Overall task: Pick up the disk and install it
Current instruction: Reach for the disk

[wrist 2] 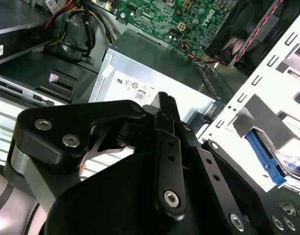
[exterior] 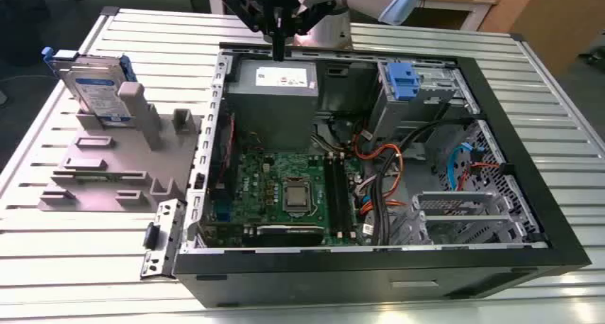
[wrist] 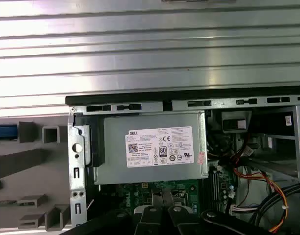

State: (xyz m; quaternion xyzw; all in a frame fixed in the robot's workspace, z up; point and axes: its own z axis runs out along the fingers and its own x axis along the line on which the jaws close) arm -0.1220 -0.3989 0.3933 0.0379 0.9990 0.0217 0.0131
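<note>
Starting at the exterior view's left edge of the ribbed aluminium tabletop: the disk, a flat silver hard drive with a white-and-blue label and blue plastic side rails, stands on edge in a slot of the grey moulded plastic fixture, toward the far corner on that side. Nothing touches it, so I log it as not yet picked up. Just beside the fixture, taking up the middle of the tabletop, lies the open black tower computer case, side panel off, green motherboard facing up. The black claw hangs over the case's far wall, above the big grey power supply box with the white sticker, well apart from the disk. Its fingers look pressed together with nothing between them, both in the exterior view and in the second wrist view: clenched, empty. The first wrist view looks down on that same grey box. Toward the exterior view's right, a small blue plastic clip stands upright at the case's far corner, and a grey perforated metal bay sits nearer the front with no drive in it that I can make out. My read: the task is at its very start, with both the pick and the install left to do.
</note>
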